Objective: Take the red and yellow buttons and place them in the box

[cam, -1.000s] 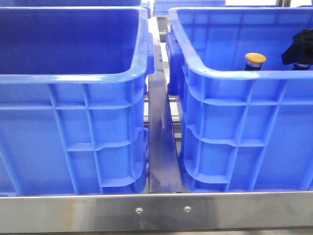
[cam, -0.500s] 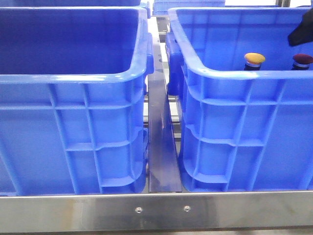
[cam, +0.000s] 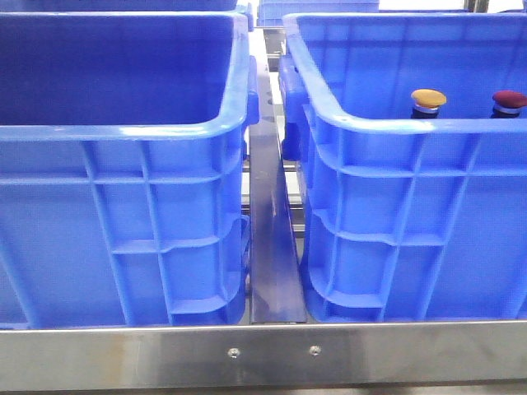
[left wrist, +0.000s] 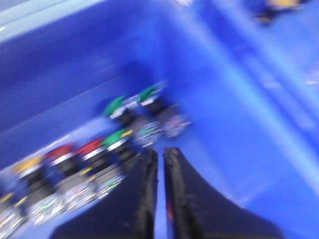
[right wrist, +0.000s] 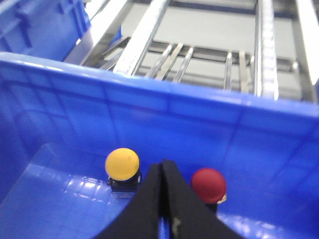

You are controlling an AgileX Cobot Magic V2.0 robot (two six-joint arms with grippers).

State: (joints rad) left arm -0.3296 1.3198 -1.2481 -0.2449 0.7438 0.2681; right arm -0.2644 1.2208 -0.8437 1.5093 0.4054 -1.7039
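Observation:
The yellow button (cam: 429, 99) and the red button (cam: 510, 101) stand upright side by side in the right blue box (cam: 395, 123), near its far wall. In the right wrist view my right gripper (right wrist: 162, 163) is shut and empty, its tips above and between the yellow button (right wrist: 122, 163) and the red button (right wrist: 208, 184), touching neither. The left wrist view is blurred. My left gripper (left wrist: 159, 152) is shut with only a thin slit, holding nothing, inside a blue bin near a row of buttons. Neither gripper shows in the front view.
The left blue bin (cam: 123, 132) holds several loose buttons: green-capped (left wrist: 115, 105), red-capped (left wrist: 62, 152) and yellow-capped (left wrist: 27, 164). A metal rail (cam: 272, 247) runs between the two bins, and a steel frame bar (cam: 263, 354) crosses in front. Roller rails (right wrist: 224, 64) lie beyond the box.
My right gripper, over the red button's spot a second ago, rose up and right out of the front view. The red button now stands uncovered beside the yellow one.

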